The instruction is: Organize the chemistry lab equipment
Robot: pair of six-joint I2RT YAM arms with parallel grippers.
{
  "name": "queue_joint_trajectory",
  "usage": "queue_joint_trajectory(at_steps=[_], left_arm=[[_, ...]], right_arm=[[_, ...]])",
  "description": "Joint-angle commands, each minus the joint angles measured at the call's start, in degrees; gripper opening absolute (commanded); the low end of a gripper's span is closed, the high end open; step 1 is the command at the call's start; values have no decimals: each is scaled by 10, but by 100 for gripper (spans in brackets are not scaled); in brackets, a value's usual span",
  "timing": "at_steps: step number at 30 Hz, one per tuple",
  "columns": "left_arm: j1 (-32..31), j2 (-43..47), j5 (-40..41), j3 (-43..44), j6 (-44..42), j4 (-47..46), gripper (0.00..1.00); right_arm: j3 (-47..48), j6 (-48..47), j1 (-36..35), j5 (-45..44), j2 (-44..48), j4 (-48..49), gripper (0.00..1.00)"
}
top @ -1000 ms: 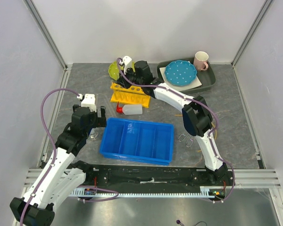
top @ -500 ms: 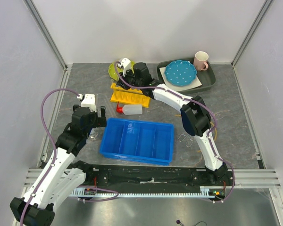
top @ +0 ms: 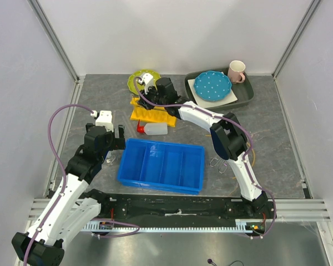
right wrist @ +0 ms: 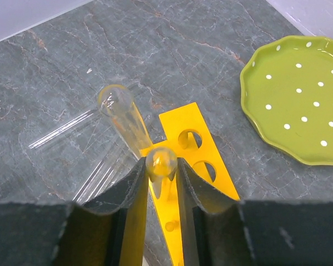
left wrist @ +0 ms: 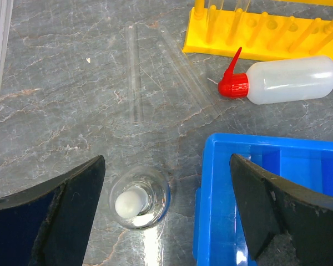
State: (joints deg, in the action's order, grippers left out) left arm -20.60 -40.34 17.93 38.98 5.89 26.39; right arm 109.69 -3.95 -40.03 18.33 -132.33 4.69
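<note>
The yellow test-tube rack stands at the back middle of the table. My right gripper is over its left end, opening around a clear test tube directly above the rack. A second clear tube leans in the rack beside it. The white squeeze bottle with red cap lies in front of the rack. My left gripper is open above a small clear beaker with a white lump in it. Clear glass tubes lie flat on the table. The metal tongs lie right of the bin.
A blue divided bin sits at the front middle, its corner under my left gripper's right finger. A dotted green plate lies behind the rack. A grey tray at the back right holds a blue dotted plate and a mug.
My right gripper has come down a little over the rack's left end, uncovering more of the green plate. The left arm has not moved.
</note>
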Motion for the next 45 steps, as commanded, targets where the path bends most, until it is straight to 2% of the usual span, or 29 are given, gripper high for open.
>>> queue_joint_trajectory(at_steps=[1,6,11,16,19,20,21,23,25,28,29,31,33,35,39,45], left_arm=[[2,9,0,-1,-6,-29,100],[2,13,-5,-2,-5,-28,100],[2,23,-23,0,-5,-28,100],[3,49,-82,6,-3,-26,100],[2,65,-111,16,10,-12,100],[3,70,-119,22,16,-6,100],[2,71,-135,27,26,0,100],[2,76,-148,36,37,17,100],[2,84,-161,44,52,29,100],[2,98,-170,51,74,43,100],[3,101,-171,51,80,45,100],[2,109,-176,46,98,45,100],[2,107,-190,41,113,38,100],[2,97,-198,41,120,34,100],[2,72,-209,46,141,30,100],[3,54,-208,36,162,10,100]], right_arm=[[-4,-4,-5,5,4,18,35],[-13,-5,-5,7,29,6,45],[-31,-11,-5,21,80,-20,49],[-62,-37,-3,35,155,-80,53],[-70,-67,7,60,196,-141,63],[-71,-80,13,75,206,-159,70],[-74,-93,20,98,225,-199,71],[-84,-134,48,180,244,-237,78],[-93,-163,81,250,269,-300,79],[-96,-235,122,276,291,-391,81],[-92,-310,130,265,292,-424,82],[-91,-391,144,220,297,-508,84],[-103,-492,148,131,300,-549,87],[-136,-542,155,67,303,-554,89],[-170,-672,173,51,292,-572,89],[-150,-758,178,107,226,-601,88]])
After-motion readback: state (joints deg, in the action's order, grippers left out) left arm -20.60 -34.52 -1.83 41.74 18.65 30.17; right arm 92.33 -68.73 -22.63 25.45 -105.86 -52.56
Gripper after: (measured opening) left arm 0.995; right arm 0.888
